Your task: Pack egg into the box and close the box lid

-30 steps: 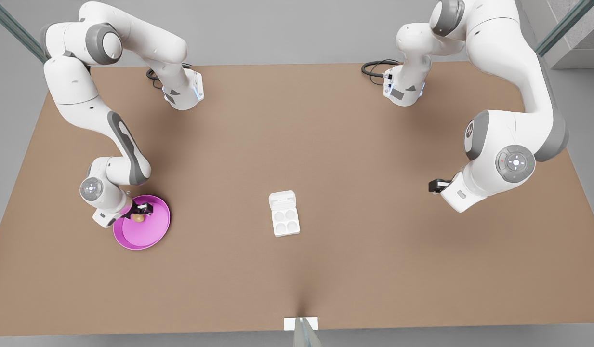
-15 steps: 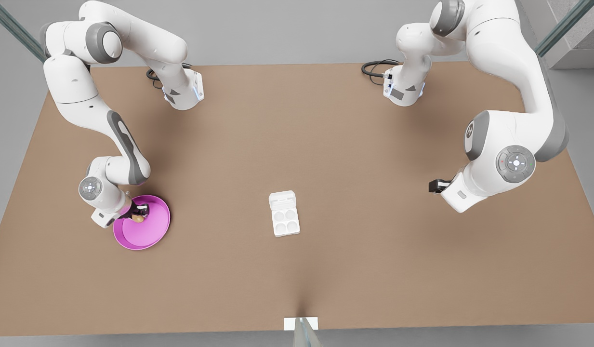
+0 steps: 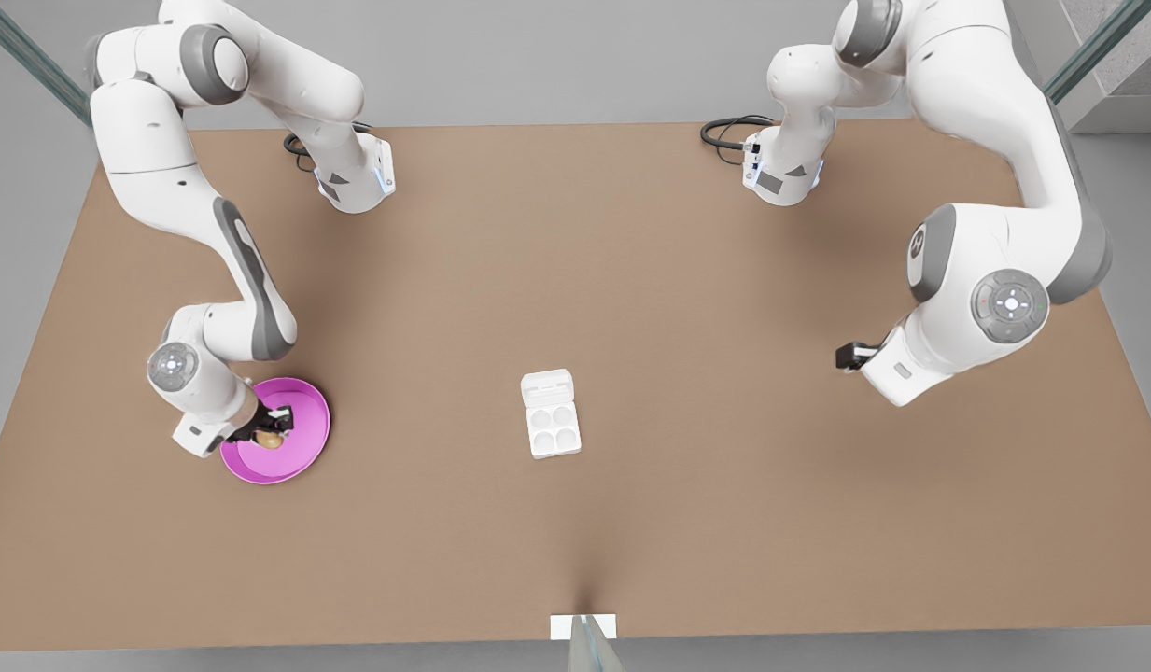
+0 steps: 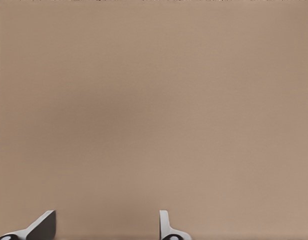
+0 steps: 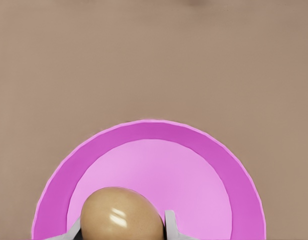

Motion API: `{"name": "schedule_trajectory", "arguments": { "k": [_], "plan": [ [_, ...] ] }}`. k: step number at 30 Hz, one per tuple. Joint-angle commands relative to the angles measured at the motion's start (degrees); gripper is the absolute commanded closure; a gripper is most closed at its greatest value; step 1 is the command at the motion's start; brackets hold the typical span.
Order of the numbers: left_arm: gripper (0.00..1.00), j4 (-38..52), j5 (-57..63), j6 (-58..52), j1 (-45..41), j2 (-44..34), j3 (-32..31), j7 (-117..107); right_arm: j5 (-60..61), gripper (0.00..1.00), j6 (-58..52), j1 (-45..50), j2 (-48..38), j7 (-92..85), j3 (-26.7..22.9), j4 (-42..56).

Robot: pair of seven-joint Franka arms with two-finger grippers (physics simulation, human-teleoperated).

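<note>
The tan-brown egg (image 3: 270, 440) (image 5: 121, 215) sits between the fingers of my right gripper (image 3: 269, 431) (image 5: 121, 227), which is shut on it over the pink plate (image 3: 304, 448) (image 5: 143, 132) at the front view's left. The white box (image 3: 552, 427) lies in the middle of the table with its cups bare. The box lid (image 3: 547, 385) lies open and flat at its far end. My left gripper (image 3: 843, 356) (image 4: 106, 225) waits open above bare table at the front view's right, nothing between its fingers.
Both arm bases (image 3: 356, 182) and black cables (image 3: 729, 131) stand along the brown table's far edge. A small white bracket (image 3: 582, 625) sits at the near edge. Wide bare table separates the plate from the box.
The right gripper has shifted slightly toward the near edge of the plate with the egg in it. The left arm has drifted a little to the front view's right.
</note>
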Motion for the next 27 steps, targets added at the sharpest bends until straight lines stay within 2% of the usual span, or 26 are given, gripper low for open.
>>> {"name": "schedule_trajectory", "arguments": {
  "k": [1, 5, 9, 11, 14, 15, 18, 21, 23, 27],
  "plan": [
    [0.00, -0.08, 0.07, -0.98, -0.02, -1.25, 0.01, 0.35, -0.65, 0.54, -11.84, 3.33, 0.66, 13.75, 0.22, 4.08],
    [0.00, 0.19, 0.16, -2.21, -0.73, -1.08, -0.51, 0.09, -0.56, 0.54, -22.74, 12.30, 3.64, 24.91, -0.39, 13.14],
    [0.00, 0.19, 0.16, -2.22, -1.08, -0.90, -0.51, -0.17, 0.49, 0.53, -26.52, 18.37, 6.46, 32.21, -0.39, 17.53],
    [0.00, 0.19, 0.24, -2.04, -1.08, -0.81, -0.51, -0.17, 2.51, 0.53, -28.45, 23.20, 7.51, 34.93, -2.85, 19.99],
    [0.00, 0.19, 0.16, -1.86, -1.08, -0.55, -0.51, -0.61, 4.36, 0.53, -29.59, 26.45, 7.86, 38.71, -3.12, 21.23],
    [0.00, 0.28, 0.24, -1.86, -1.08, -0.55, -0.51, -0.61, 6.72, 0.53, -29.86, 29.52, 8.22, 40.29, -5.22, 22.37],
    [0.00, 0.28, 0.24, -1.86, -1.08, -0.55, -0.51, -0.70, 8.93, 0.53, -31.79, 33.91, 10.06, 43.01, -7.24, 26.14],
    [0.00, 0.19, 0.24, -1.95, -1.08, -0.55, -0.51, -0.70, 12.18, 0.53, -33.29, 38.93, 13.05, 46.80, -9.80, 31.42],
    [0.00, 0.19, 0.24, -1.86, -1.08, -0.64, -0.51, -0.61, 12.88, 0.53, -37.33, 41.75, 17.27, 49.26, -11.47, 38.80],
    [0.00, 0.19, 0.24, -1.86, -1.08, -0.64, -0.51, -0.70, 14.20, 0.52, -39.00, 44.29, 20.34, 51.10, -13.75, 43.11]
  ]
}}
